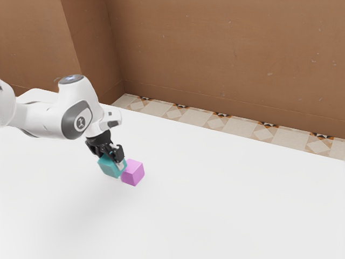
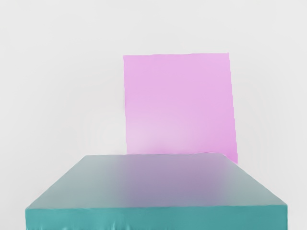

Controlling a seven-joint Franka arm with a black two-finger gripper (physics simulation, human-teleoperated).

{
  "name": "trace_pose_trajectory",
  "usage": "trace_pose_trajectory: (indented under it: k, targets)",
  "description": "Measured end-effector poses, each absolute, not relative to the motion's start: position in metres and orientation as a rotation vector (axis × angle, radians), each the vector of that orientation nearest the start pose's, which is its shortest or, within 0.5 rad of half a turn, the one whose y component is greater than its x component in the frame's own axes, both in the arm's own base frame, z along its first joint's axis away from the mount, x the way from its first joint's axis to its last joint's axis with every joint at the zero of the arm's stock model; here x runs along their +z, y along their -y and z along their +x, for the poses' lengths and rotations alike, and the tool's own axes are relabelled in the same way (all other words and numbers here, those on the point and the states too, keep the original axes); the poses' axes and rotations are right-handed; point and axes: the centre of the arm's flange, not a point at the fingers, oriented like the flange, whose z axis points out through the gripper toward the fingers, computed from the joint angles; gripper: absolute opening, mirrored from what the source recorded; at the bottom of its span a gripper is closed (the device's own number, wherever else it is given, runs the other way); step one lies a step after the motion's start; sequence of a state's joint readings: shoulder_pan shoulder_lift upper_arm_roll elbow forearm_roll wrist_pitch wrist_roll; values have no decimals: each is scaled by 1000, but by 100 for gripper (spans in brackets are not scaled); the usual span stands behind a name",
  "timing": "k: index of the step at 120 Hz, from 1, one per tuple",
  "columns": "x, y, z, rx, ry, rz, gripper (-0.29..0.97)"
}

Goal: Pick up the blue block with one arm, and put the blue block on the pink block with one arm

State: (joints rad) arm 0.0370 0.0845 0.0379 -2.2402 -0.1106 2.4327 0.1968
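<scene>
- The black two-finger gripper (image 1: 112, 155) was closed on the small matte teal-blue cube (the task's blue block) (image 1: 109, 167), with its fingers bearing on the cube from two sides near the top.
- The blue block hung in that grip just beside the pale pink cube, the pink block (image 1: 133, 172), on the side toward the exterior view's left. It seemed a little clear of the smooth white table (image 1: 226, 210). Whether the two cubes touched I could not tell.
- The chief risk, as I judged it, was height. The blue block looked too low to pass over the pink block, so a sideways move without more lift would probably shove the pink block across the table.
- A second risk was the hold itself. The fingers seemed to take only the upper part of the cube, so a quick swing could let it twist or slip.
- A third risk lay in placing. In the wrist view the pink block (image 2: 180, 105) lay beyond the blue block and not squarely in line with it. A release without centring first might leave the cube overhanging an edge, and it could tip off.
- The blue block read more teal than true blue. It had plain faces, crisp edges and no markings, and it looked about the same size as the pink block.
- In the wrist view its upper face (image 2: 158, 184) sat close under the hand, soft in focus, with a faint purplish cast across the middle.
</scene>
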Motion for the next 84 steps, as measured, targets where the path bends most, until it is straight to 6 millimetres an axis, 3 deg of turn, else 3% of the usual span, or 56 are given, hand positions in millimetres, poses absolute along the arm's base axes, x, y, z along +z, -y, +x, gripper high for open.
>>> trace_pose_trajectory:
  k: [12,17,23,37,56,84]
  targets:
    - [349,-63,580,-169,-36,-3175,35]
    - [351,-65,604,-149,-39,-3174,36]
    - [348,-63,618,-105,-46,-3176,36]
    - [335,-52,620,18,-49,-3189,36]
    - [331,-28,618,107,-67,-3197,36]
    - [334,-25,635,113,-41,-3198,38]
